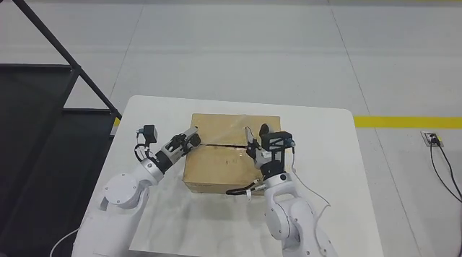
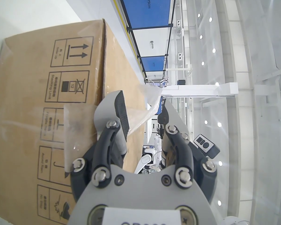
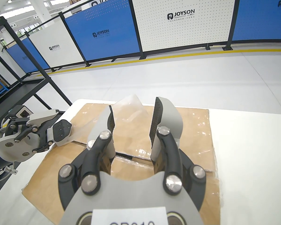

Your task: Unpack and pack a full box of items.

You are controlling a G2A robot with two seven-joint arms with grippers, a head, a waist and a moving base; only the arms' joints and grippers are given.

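Both claws are hovering with their fingers apart, clamped on nothing; the left claw [image 1: 191, 140] is hanging at the nine o'clock edge of the lid of a cardboard box [image 1: 224, 167], right where the lid seam is ending; the right claw [image 1: 250, 138] is hovering over the same seam, a little toward three o'clock of the lid's middle. The box is sitting near the middle of a white table [image 1: 317, 185], its two top flaps meeting closed along a seam running from nine to three o'clock. Clear tape [image 3: 127, 118] is standing up off the lid in a crumpled flap just beyond the right claw's open fingers; in the left wrist view the same film is trailing between the left claw's fingers [image 2: 121, 115], though whether it is touching them is hard to tell.

By the look of it, the box is stiff corrugated board and, being full, is probably too heavy for one claw to be lifting; the flaps' free edges at the seam are looking like the place to take hold once the seal is off. The tape is thin, limp and glossy, likely to be slipping, tearing or clinging to the pads; pinching the raised flap close to its root and peeling low along the seam is seeming the safer grip.
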